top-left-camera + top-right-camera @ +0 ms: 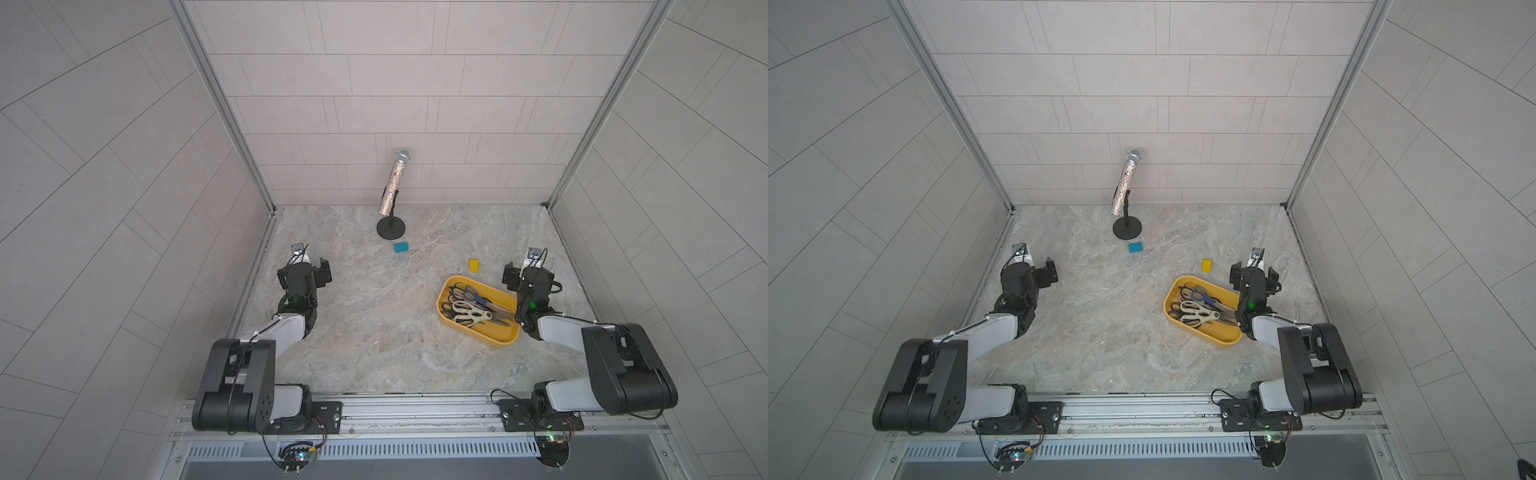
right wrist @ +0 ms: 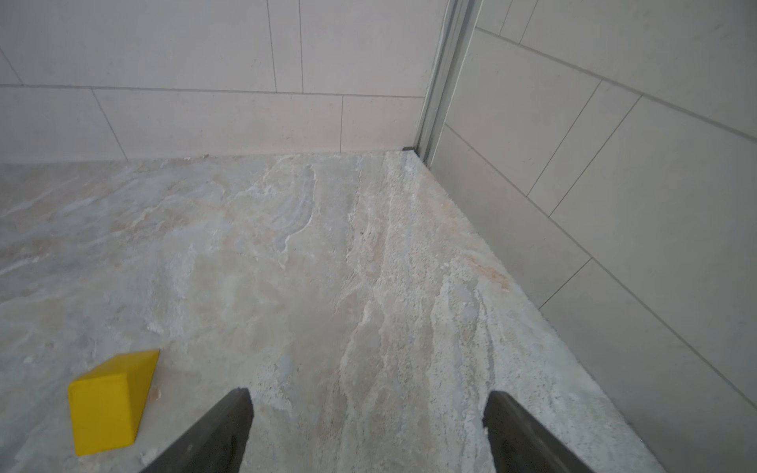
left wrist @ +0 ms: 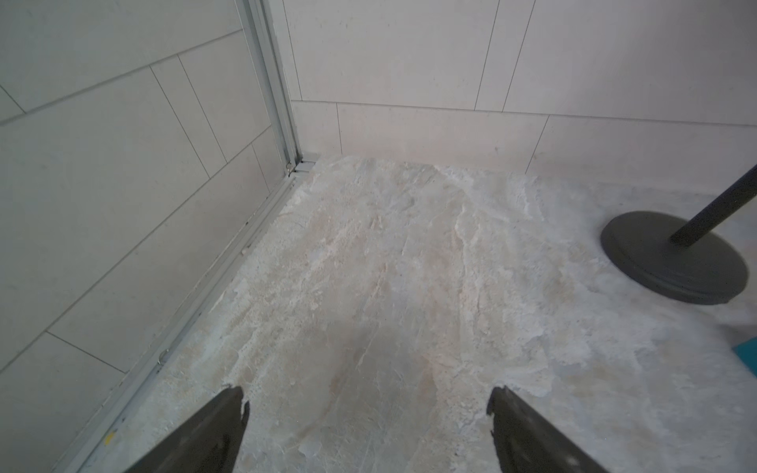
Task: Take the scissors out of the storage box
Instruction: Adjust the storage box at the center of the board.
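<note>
Scissors piled tangled in the storage box beside the empty, wide-open right claw; left claw is the same. One grab might snag several.

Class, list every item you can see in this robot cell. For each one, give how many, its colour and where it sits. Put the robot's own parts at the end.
scissors: several overlapping pairs, exact count unclear; cream, blue and black handles; piled in the storage box
storage box: one; yellow; right side of the table, beside the right arm
yellow block: one; yellow; on the table just beyond the box
teal block: one; teal; on the table in front of the stand
microphone: one; glittery silver; tilted on the stand, back centre
stand: one; black; near the back wall
table: one; marbled grey-beige
walls: three; pale grey tiles
left arm: one; black and white; left edge
right arm: one; black and white; right edge
left tool: one; dark; open, empty
right tool: one; dark; open, empty, near the yellow block
</note>
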Controlling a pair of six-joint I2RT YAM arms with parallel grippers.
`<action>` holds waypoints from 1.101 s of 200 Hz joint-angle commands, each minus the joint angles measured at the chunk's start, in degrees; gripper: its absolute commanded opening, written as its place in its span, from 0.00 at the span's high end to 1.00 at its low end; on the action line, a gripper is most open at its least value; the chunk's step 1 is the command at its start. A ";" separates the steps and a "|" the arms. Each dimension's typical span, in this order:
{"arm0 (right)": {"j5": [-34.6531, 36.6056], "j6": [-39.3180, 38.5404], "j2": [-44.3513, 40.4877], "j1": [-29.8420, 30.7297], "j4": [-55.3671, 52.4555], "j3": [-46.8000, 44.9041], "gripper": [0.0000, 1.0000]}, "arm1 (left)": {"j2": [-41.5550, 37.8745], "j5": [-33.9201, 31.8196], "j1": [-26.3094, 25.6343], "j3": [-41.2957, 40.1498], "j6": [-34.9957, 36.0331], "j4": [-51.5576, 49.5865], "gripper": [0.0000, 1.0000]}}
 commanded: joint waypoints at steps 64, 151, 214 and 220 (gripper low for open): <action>-14.06 27.20 -0.55 1.22 -79.74 41.93 0.35 | -8.95 4.33 -12.33 20.12 -15.82 -59.61 0.00; -23.04 52.20 -3.35 15.53 -89.37 36.24 0.46 | -5.17 22.63 -13.34 22.04 -18.51 -72.44 0.00; -23.83 67.81 6.94 10.82 -88.61 42.85 0.47 | -15.11 27.29 -13.70 11.34 -23.09 -66.71 0.00; -23.95 70.90 7.79 10.09 -88.27 42.44 0.47 | -15.51 27.49 -13.74 10.35 -23.34 -66.19 0.00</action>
